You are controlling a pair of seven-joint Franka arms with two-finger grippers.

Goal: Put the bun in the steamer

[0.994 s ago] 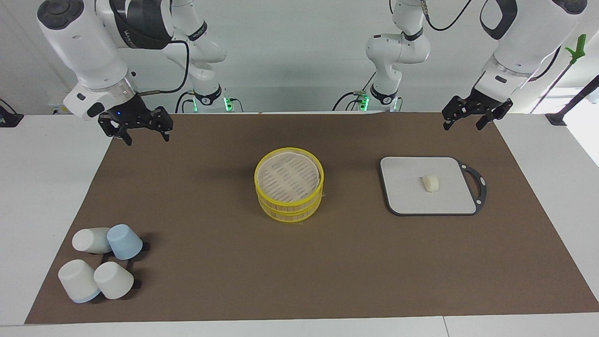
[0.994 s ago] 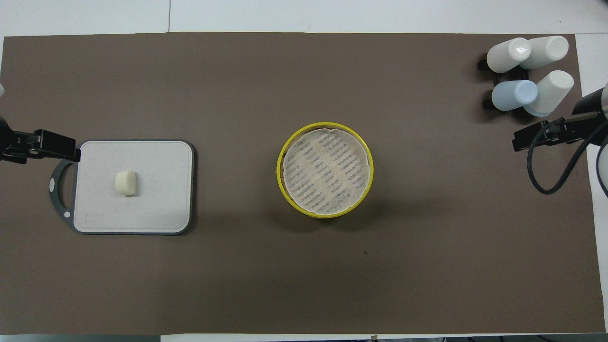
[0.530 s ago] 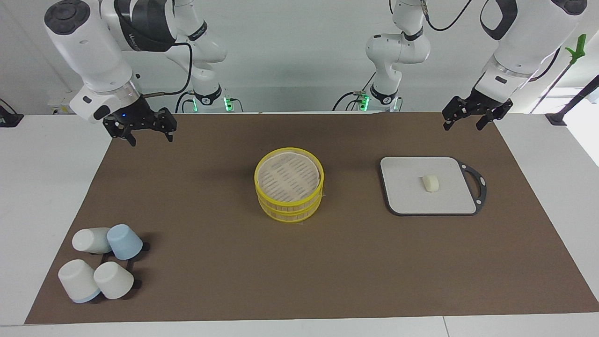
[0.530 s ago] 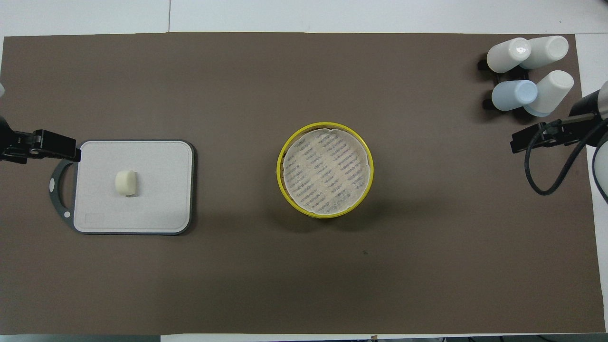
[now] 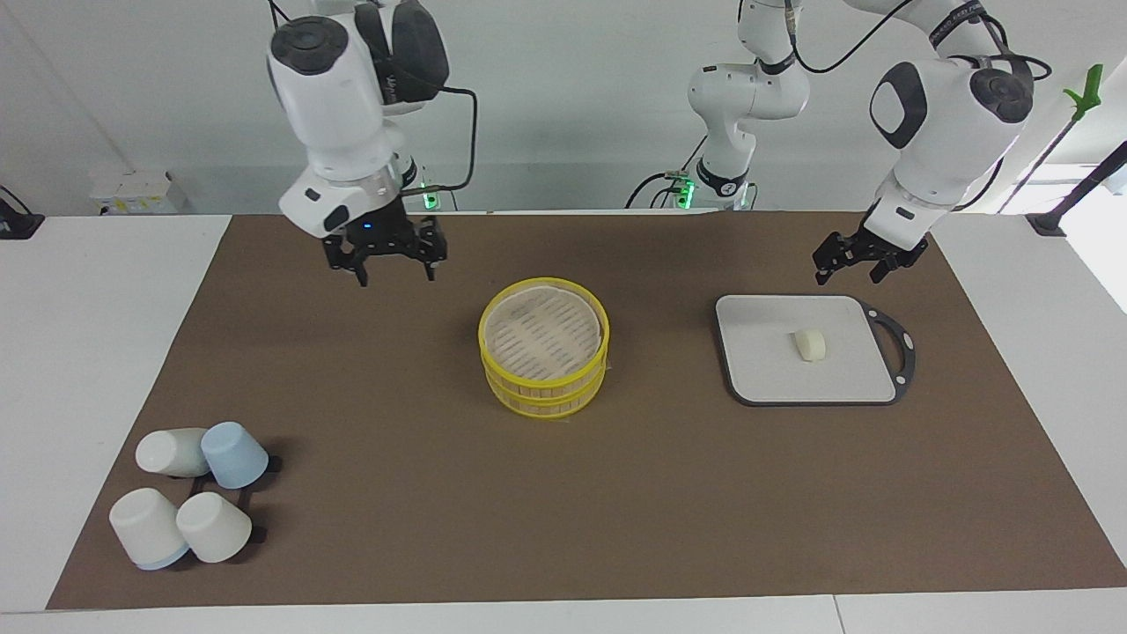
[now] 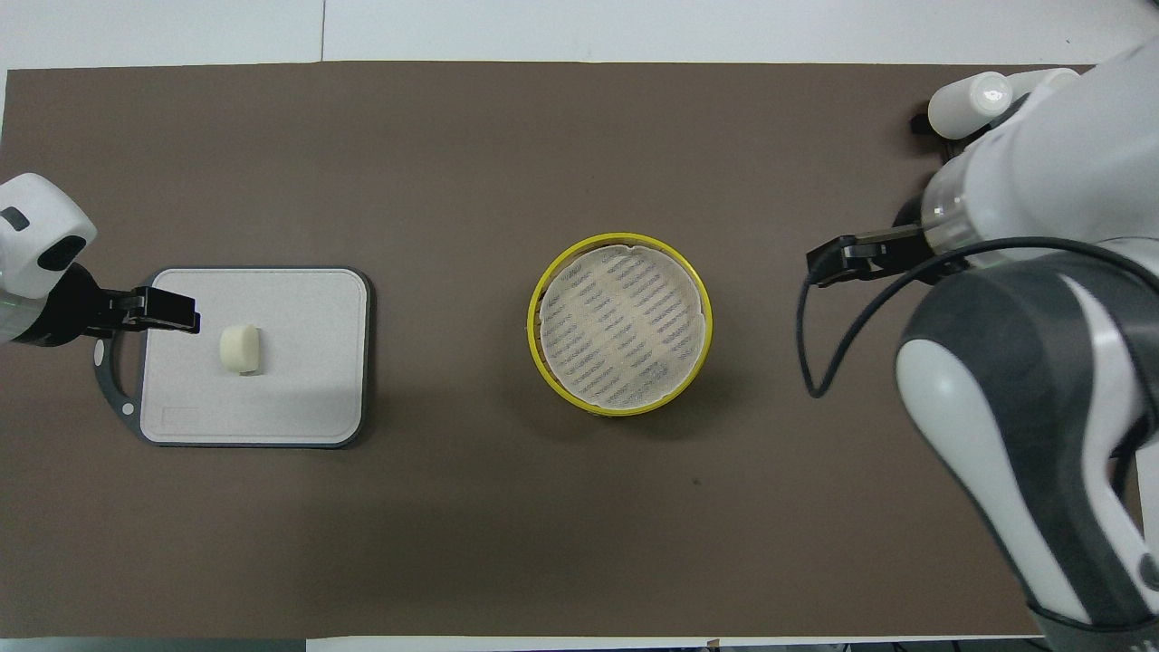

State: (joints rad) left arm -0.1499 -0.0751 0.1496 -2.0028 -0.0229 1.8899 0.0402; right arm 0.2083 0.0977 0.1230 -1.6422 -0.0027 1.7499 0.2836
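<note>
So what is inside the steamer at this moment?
The steamer holds only a pale slotted liner; no bun inside. Its lower tier is hidden. The bun lies on the grey board.

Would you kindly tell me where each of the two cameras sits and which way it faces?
Facing view: high across the table, looking at the robots; both arms are cut off at the top, the left gripper over the grey board, the right gripper over the mat.
Overhead view: high above the robots' end, looking steeply down; wrists and the right arm's bulk show.
Shared: the bun on the board, the steamer mid-table, half a turn apart.
</note>
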